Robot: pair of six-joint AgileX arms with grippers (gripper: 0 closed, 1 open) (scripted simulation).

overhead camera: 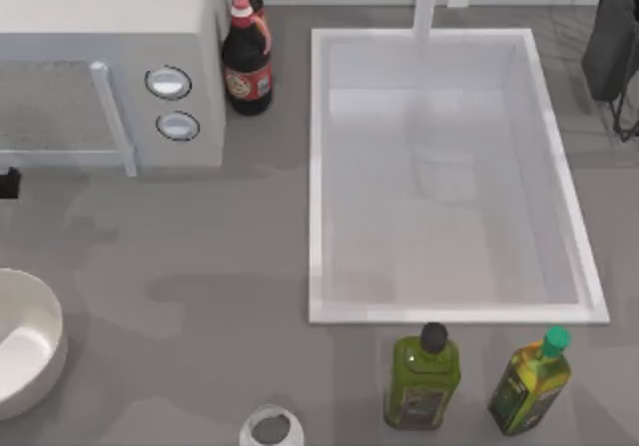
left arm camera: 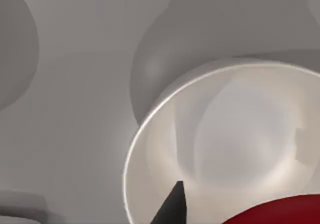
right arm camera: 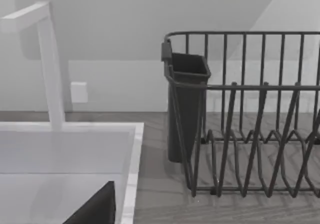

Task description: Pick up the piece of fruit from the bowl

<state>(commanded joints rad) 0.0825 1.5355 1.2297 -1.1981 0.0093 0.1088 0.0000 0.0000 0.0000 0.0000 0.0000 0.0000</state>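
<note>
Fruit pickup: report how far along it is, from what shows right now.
Done: the left arm has reached the white bowl at the table's left edge; its wrist view looks straight into the bowl, with a dark finger over the rim. In hand: the red fruit is seen beside that finger; whether it is gripped cannot be told. Left: whether it still has to be grasped and lifted out cannot be told either. The right arm is parked by the dish rack.

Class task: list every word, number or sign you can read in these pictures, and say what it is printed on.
No text can be read.
Dark bottle: red label with a round emblem, too blurred to read.
Two green bottles: labels too small to read.
Microwave: its two dials carry no legible marks.
</note>
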